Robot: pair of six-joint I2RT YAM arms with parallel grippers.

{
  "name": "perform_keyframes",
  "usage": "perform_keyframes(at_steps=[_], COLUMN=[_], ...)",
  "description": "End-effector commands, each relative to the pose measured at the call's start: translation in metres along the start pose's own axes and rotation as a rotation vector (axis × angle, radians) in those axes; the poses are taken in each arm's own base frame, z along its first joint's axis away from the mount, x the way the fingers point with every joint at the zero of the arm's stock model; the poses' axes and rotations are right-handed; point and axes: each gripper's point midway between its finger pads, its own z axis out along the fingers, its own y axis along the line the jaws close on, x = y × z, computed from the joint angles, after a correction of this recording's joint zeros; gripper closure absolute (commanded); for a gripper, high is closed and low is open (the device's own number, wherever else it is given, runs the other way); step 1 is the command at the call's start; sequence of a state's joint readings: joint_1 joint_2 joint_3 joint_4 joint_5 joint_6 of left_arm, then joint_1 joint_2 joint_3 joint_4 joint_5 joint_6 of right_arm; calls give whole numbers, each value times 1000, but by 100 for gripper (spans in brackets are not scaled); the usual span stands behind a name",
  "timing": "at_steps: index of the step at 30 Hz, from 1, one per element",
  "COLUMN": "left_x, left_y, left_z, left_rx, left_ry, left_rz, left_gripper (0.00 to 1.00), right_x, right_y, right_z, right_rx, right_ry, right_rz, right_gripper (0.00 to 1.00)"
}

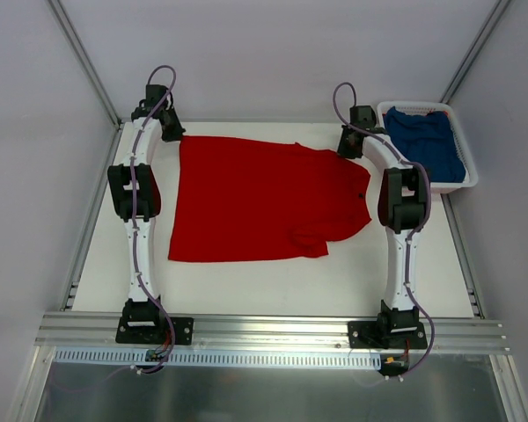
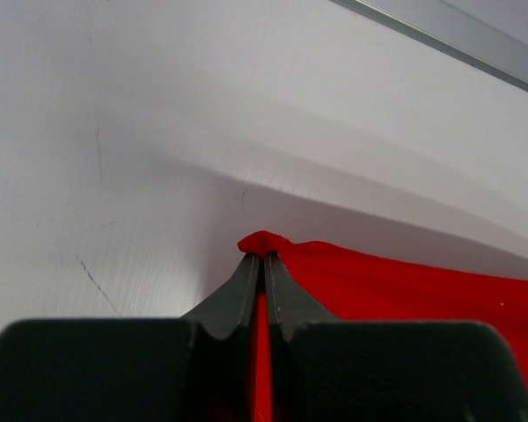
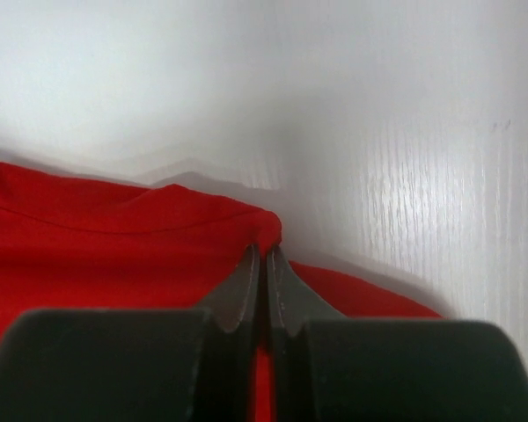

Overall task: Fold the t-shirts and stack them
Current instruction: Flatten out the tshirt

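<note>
Red cloth sits pinched in the fully closed left gripper [image 2: 264, 257], a small corner poking past its tips. The right gripper [image 3: 264, 252] is clamped on another edge of the same red t-shirt [image 1: 255, 198], which lies spread on the table [image 1: 246, 286] between them. Just right of the right gripper, the blue t-shirt [image 1: 431, 145] fills the white basket [image 1: 414, 105].

The red t-shirt [image 1: 264, 198] is a plain bright red with no print, and its hem stitching is the same red. The blue t-shirt [image 1: 427, 141] is a deep, plain blue. The basket [image 1: 414, 106] is white and slatted. The table [image 1: 273, 281] is white with a fine ribbed grain and a few thin dark scratches. The left gripper [image 2: 264, 257] and right gripper [image 3: 264, 251] are dark grey to black. The arms [image 1: 141, 255] — white with black joints — carry purple cables [image 1: 163, 68]. The rail [image 1: 273, 330] is silver.
</note>
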State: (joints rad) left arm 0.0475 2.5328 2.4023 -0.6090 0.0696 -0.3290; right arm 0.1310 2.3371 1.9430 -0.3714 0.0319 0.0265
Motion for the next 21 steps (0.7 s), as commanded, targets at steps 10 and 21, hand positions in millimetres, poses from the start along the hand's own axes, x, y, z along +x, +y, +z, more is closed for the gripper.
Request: perform_keyframes(at_steps=[10,21], left_x=[-23,-29], left_y=[8,-4], left_z=[-12,-87], left_rx=[-12,-21], left_ry=[-66,-107], left_rz=[-3,46], left_gripper=[22,15], right_x=[-28,-51], right_y=[0,9], right_z=[-4,-81], right_rx=[17,-1], right_ry=[-76,-159], right_rz=[9,-16], right_gripper=[54,49])
